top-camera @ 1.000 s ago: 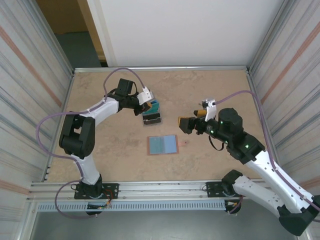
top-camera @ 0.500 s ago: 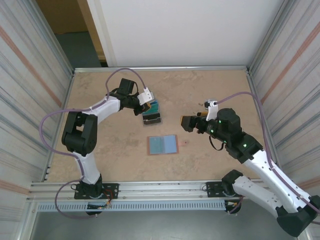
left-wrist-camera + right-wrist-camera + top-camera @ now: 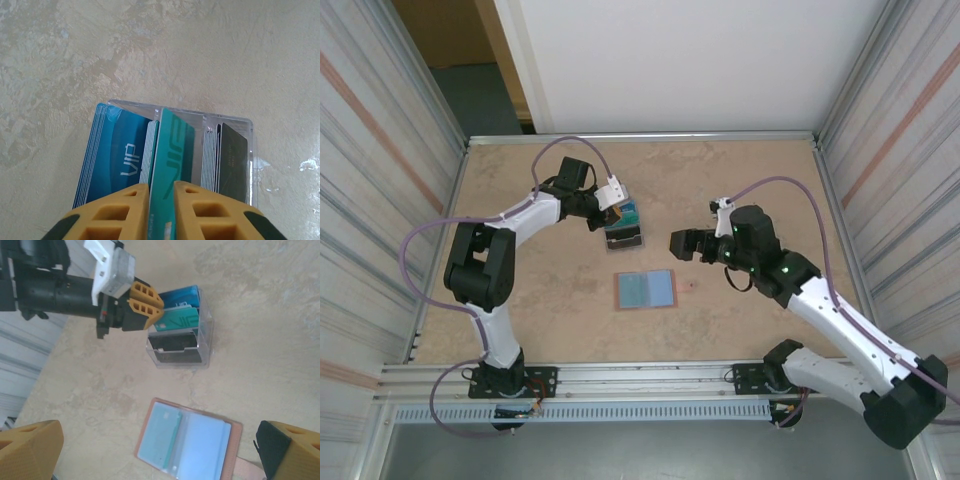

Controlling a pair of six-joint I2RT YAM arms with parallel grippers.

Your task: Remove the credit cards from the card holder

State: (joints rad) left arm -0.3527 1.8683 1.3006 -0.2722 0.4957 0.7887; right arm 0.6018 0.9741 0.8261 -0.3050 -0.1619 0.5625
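The left end effector (image 3: 161,210) straddles a teal credit card (image 3: 172,150) standing in the clear card box (image 3: 235,125); whether it grips the card is unclear. The right end effector (image 3: 682,245), spread wide, hovers near the open pink card holder (image 3: 187,445) lying on the bench (image 3: 540,300).

A robotics lab test cell is shown. A small beige, stone-patterned desk (image 3: 520,300) is closed in on both sides by ribbed panels (image 3: 370,180) set in metal framing, and at the back by a plain white board (image 3: 670,60). Two robot arms, the left arm (image 3: 480,275) and the right arm (image 3: 840,325), are bolted to a slotted aluminium rail (image 3: 650,378) along the near edge. Purple-grey cables (image 3: 775,180) are looped openly along them, and cameras are carried on the wrists.
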